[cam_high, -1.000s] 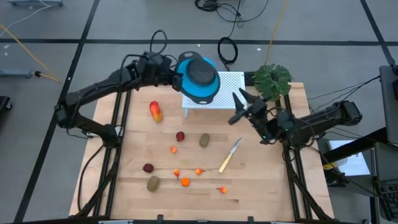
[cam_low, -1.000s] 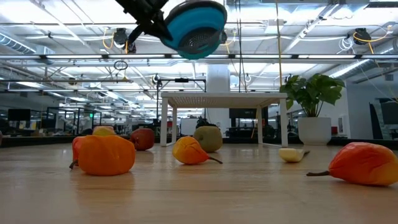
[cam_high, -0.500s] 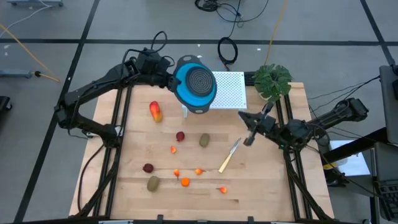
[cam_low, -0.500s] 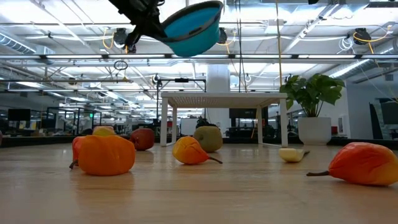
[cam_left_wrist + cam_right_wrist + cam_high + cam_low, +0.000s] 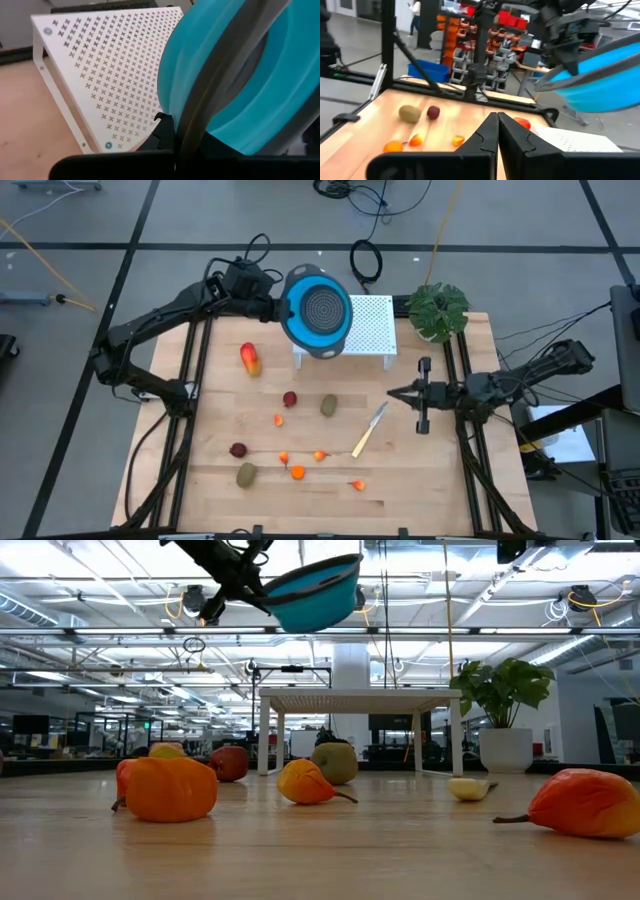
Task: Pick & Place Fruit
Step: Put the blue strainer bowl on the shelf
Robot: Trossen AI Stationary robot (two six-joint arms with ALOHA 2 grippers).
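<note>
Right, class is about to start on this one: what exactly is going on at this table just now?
The left gripper holds a blue colander in the air, above the edge of a small white perforated stand. The right gripper, fingers shut and empty, hangs over the table's right side near the yellow-handled knife. None of the fruit is picked up: the red-yellow piece, two dark red ones and the small orange ones lie loose on the wood.

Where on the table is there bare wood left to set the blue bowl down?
The near strip below the orange fruit is bare, as is the corner right of the knife, under the right gripper. Crowded: the middle, from the red-yellow fruit down to the brown-green fruit. The left gripper holds the bowl.
</note>
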